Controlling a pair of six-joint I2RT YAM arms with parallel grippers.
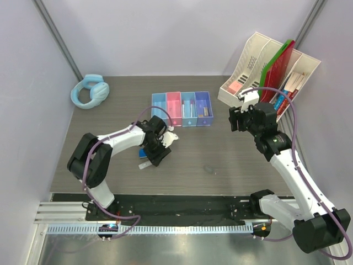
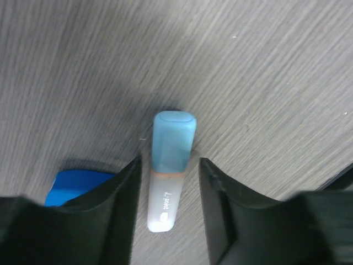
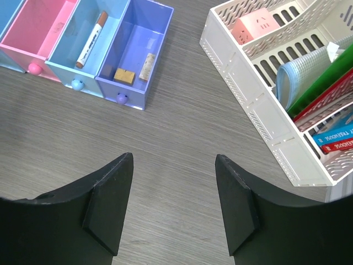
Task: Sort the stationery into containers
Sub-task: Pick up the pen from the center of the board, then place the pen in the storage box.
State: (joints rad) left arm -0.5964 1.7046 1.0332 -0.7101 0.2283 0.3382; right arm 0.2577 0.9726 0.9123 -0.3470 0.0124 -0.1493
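Note:
A pale blue tube (image 2: 170, 165) with a blue cap lies flat on the table between the fingers of my left gripper (image 2: 169, 163). The jaws are open, with a gap on each side of the tube. A blue block (image 2: 77, 186) lies just left of the left finger. In the top view the left gripper (image 1: 156, 149) is low over the table in front of the row of containers (image 1: 182, 109). My right gripper (image 3: 174, 160) is open and empty above bare table. The blue bin holds a white pen (image 3: 91, 40). The purple bin (image 3: 160, 38) holds a gold clip (image 3: 124, 75) and a small pale stub (image 3: 146, 66).
The cream slotted file organiser (image 1: 251, 61) with red and green folders stands at the back right, close to my right gripper (image 1: 242, 118). Light blue headphones (image 1: 90, 91) lie at the back left. The pink bin (image 3: 41, 27) looks empty.

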